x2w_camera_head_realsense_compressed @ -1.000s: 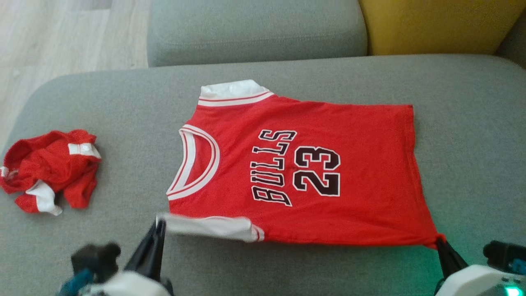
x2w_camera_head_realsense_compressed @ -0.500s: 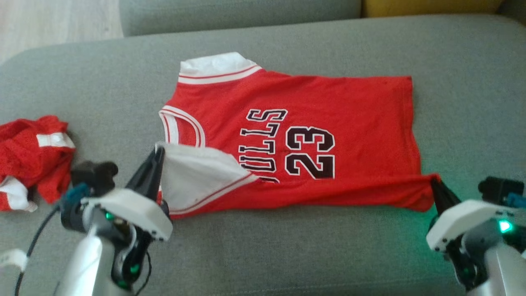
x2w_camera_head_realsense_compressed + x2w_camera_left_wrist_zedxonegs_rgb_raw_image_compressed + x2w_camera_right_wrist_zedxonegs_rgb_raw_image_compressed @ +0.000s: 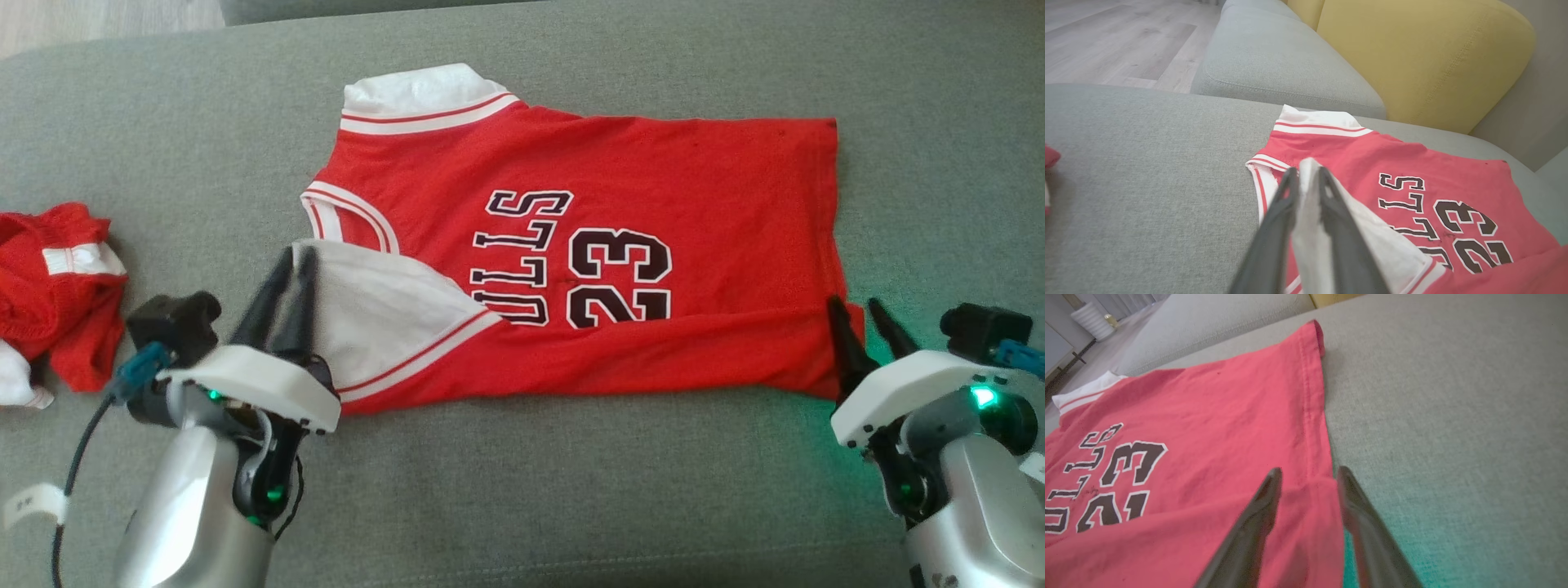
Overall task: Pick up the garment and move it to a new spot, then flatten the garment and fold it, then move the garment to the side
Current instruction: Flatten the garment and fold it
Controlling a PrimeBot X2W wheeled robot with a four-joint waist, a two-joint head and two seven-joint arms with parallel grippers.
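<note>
The red jersey (image 3: 653,163) lies spread across the middle of the grey sofa seat (image 3: 522,490). Nearer the seat's front edge, the left gripper (image 3: 286,261) is just opening on its white shoulder flap, folded over the chest, while the right gripper (image 3: 853,304) stands fingers apart, straddling the hem corner.

Left arm (image 3: 196,506) and right arm (image 3: 971,482) are being held low and forward, fingers pointing away from the body.
The left gripper (image 3: 295,255) (image 3: 1307,173) is being opened on a white fold of the jersey (image 3: 653,180). The fingers of the right gripper (image 3: 853,306) (image 3: 1309,473) are being held parted, astride the red hem corner.
</note>
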